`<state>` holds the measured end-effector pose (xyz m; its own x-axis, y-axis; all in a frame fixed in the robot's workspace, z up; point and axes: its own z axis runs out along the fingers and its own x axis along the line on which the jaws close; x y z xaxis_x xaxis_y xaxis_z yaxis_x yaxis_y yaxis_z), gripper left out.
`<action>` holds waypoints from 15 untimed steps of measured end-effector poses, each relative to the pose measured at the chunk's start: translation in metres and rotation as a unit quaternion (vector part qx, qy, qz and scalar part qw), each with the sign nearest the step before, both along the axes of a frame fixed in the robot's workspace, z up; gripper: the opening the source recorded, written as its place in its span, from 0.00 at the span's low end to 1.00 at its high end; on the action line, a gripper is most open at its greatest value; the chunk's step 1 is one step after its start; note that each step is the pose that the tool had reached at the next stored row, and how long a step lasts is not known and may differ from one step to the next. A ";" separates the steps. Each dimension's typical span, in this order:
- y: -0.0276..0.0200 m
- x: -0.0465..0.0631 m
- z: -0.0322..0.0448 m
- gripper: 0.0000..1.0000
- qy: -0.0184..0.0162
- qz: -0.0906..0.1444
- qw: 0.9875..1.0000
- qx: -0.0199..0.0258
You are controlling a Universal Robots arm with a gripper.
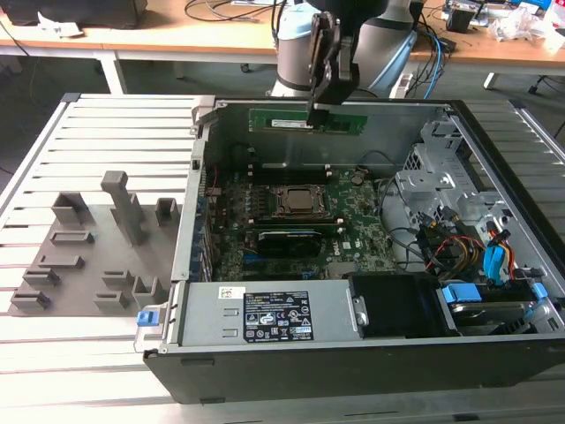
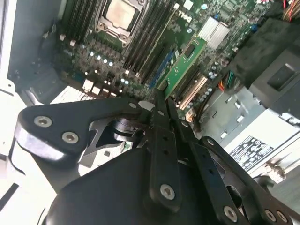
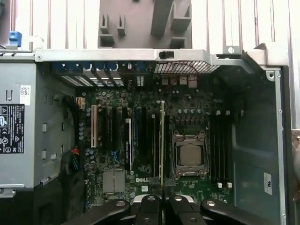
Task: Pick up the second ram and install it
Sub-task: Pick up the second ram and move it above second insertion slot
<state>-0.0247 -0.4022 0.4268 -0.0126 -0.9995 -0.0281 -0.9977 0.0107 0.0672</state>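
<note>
Second ram, a narrow green strip, hangs level over the far side of the open computer case, clamped along its top edge by the gripper, whose fingers are pressed together on it. From the exterior view's left, a grey fixture plate with upright blocks lies on the slatted table. Next comes the case, with the motherboard and processor socket below the strip. In the first wrist view it shows edge-on, lined up just beside the socket over the memory slots. A metal drive cage and coloured cables sit farthest right.
</note>
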 end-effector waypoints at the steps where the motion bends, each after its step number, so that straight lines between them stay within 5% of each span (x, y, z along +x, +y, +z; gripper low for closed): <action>1: 0.0004 0.003 -0.0005 0.13 0.000 0.000 1.000 0.000; 9: 0.0042 0.032 -0.0047 0.13 0.001 0.000 1.000 0.000; 15: 0.0101 0.074 -0.0113 0.13 0.004 0.000 1.000 0.000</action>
